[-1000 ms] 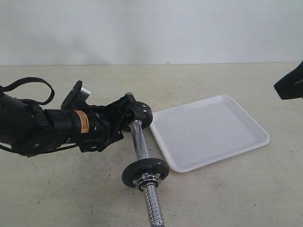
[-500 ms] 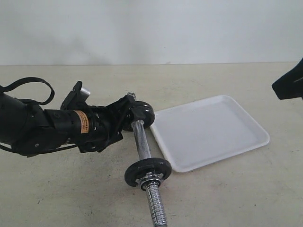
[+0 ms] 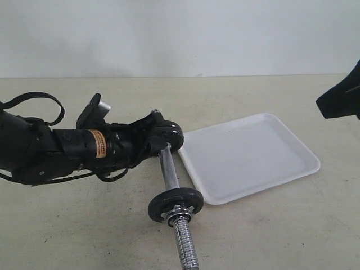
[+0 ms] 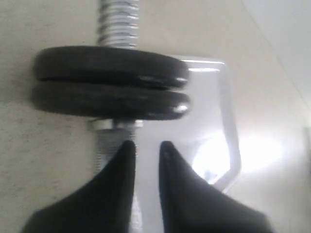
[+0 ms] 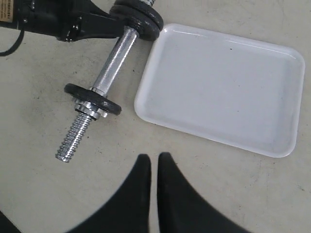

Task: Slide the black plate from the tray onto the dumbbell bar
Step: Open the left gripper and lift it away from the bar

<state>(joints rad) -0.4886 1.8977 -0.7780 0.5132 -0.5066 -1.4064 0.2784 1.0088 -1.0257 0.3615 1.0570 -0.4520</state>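
Note:
The dumbbell bar [image 3: 167, 169] lies on the table left of the tray [image 3: 247, 154], which holds nothing. Two black discs sit side by side on the bar's far end [image 4: 109, 65]; the outer one, towards the threaded tip, is the black plate [image 3: 173, 136]. A third disc [image 3: 175, 202] sits near the front end. My left gripper [image 4: 146, 145] is just below the pair, its fingers [image 4: 121, 170] a little apart over the bar with nothing between them. My right gripper [image 5: 154, 158] hangs high above the table, shut and empty.
The bar's front threaded end [image 3: 185, 247] points at the table's front edge. My left arm [image 3: 50, 149] lies low across the left of the table. The right arm [image 3: 340, 101] shows at the right edge, above the tray.
The bar's front end has swung slightly right. My left wrist has shifted a little at the far discs, and the right arm has edged left.

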